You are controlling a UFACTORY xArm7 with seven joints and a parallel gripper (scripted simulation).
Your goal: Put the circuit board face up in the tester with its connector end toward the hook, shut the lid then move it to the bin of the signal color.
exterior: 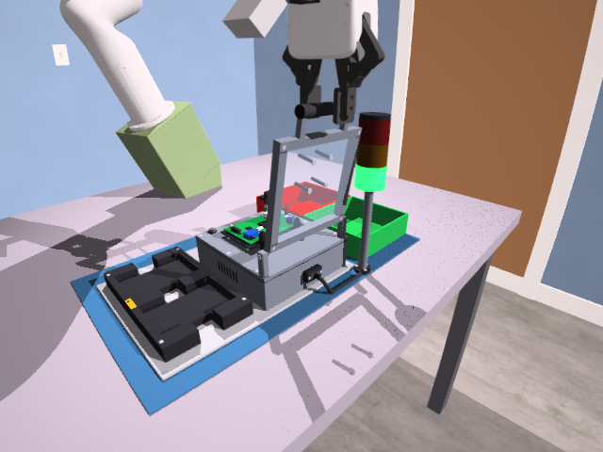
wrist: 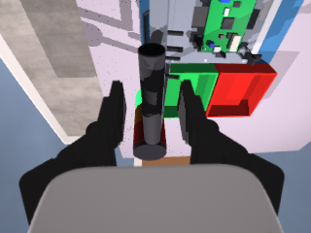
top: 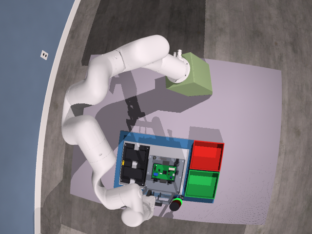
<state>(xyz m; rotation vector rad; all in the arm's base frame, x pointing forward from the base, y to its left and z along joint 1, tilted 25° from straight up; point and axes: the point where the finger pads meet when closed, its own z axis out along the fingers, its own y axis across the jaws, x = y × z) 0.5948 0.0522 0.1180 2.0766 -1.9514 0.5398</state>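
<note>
1. Although the top view shows most of the bench, the arm's wrist hides the gripper (exterior: 326,104) there, and the latch hook shows only as a small black piece.
2. Parted fingers stand on either side of the lid's black handle (wrist: 152,102) with gaps showing, so the gripper is open and holds nothing.
3. Well below the gripper, the circuit board (top: 164,172) lies face up on the tester (exterior: 234,267), under the raised clear lid (exterior: 311,189).
4. One black tray (exterior: 170,301), two bins: red bin (top: 206,155) and green bin (top: 201,184); one signal tower (exterior: 370,160), lit green.
</note>
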